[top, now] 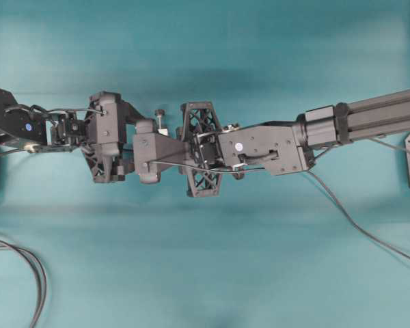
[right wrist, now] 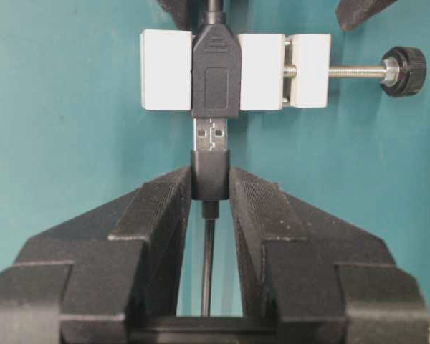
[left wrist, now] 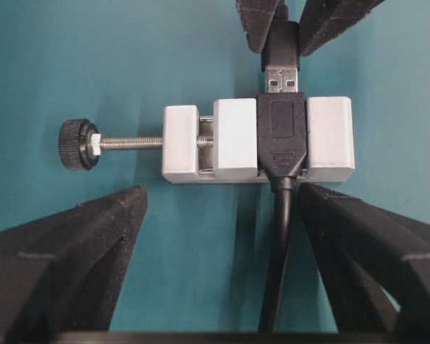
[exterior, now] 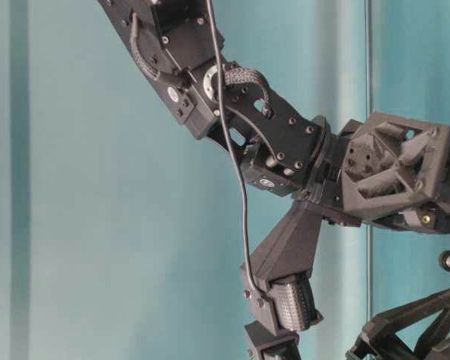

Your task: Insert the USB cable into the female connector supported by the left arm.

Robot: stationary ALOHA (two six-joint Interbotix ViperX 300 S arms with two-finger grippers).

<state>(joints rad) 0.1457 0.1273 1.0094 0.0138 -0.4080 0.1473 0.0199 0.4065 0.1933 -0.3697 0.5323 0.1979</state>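
Gripping the dark plug body of the USB cable (right wrist: 211, 174) between its two ribbed fingers (right wrist: 158, 215), the right gripper (right wrist: 211, 188) held the plug with its metal tip pointing straight at the female connector (right wrist: 216, 72). From the right wrist view the metal tip met the mouth of the dark socket clamped in the white block, with most of the metal still showing. The thin cable ran back from the plug between the fingers. The left wrist view showed the same joint from the other side: the white block (left wrist: 330, 140) with its dark socket in the middle, a threaded pin with a black knob (left wrist: 77, 144) sticking out to one side, and a dark cable (left wrist: 279, 265) trailing toward the camera. The left gripper (left wrist: 222, 215) stood wide, its triangular fingers (left wrist: 79, 258) spread on either side below the block; whether they touched it could not be told. Overhead, the two arms met nose to nose above the teal table (top: 205, 273), and a loose black cable (top: 27, 273) lay near its lower left corner.
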